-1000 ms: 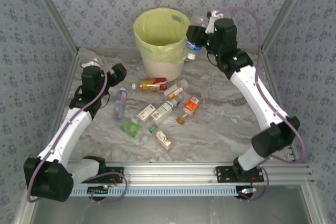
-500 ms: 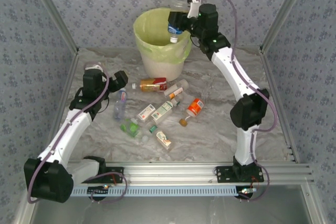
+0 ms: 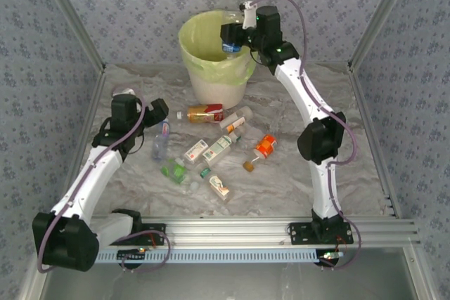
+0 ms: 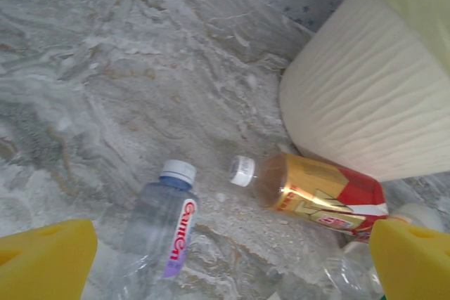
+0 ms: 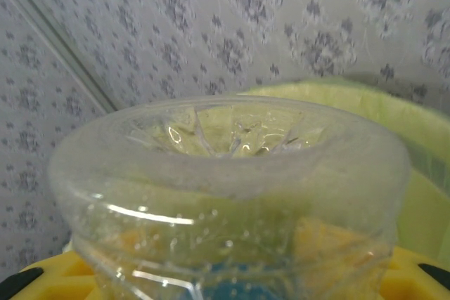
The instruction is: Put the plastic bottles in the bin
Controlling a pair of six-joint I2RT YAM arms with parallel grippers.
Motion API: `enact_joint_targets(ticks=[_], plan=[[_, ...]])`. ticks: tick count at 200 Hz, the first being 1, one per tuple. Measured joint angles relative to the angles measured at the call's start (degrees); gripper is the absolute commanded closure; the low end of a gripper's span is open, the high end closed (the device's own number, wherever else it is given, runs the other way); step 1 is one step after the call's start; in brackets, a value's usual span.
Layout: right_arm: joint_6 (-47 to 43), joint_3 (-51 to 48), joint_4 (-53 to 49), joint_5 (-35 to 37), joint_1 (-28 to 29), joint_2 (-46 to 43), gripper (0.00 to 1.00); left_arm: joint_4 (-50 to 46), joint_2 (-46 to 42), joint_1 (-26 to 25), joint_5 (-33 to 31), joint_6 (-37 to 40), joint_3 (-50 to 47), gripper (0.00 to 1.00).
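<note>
The right gripper (image 3: pixel 232 36) has swung from beside the bin (image 3: pixel 214 88) to over its open mouth, clamped tight on a clear bottle (image 5: pixel 225 194) — only the release remains — while the left gripper (image 3: pixel 157 109) waits fully open, empty, above the loose bottles (image 3: pixel 216 147) on the table (image 3: pixel 281 187).

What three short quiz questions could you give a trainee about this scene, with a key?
1. True or false: the right gripper holds a bottle at the top of the bin.
2. The left gripper is: A open, B shut on a cap, C inside a box.
3. What colour is the liner?
Key: 1 true; 2 A; 3 yellow-green.
</note>
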Motion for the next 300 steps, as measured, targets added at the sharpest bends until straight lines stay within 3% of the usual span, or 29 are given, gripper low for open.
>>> enact_joint_targets(ticks=[72,89,145,215,254,300], plan=[[-4.24,1.44,-7.63,-0.15,0.0,-0.98,0.13,-2.69,2.45,4.52,0.96,0.09,-0.07,0.0],[-4.94,-1.68,-7.76,-0.22,0.0,-3.69,0.0,-3.04,3.17,4.96,1.49,0.48,-0.07,0.0],[-4.81,-18.8,-2.95,2.05,0.04,-19.19,0.0,-4.39,6.43,5.9,2.86,1.36,0.17,0.01],[-2.49,-54.49,6.97,13.81,-0.11,-45.83,0.0,-9.33,16.15,6.54,6.99,9.01,5.88,0.0],[-2.08,-62.95,6.43,19.82,-0.92,-56.28,0.0,-10.29,22.14,6.54,11.56,11.85,8.02,0.0],[-1.22,-65.64,2.67,26.29,-1.2,-60.22,0.0,-10.69,27.3,6.16,12.72,11.47,8.98,0.01]])
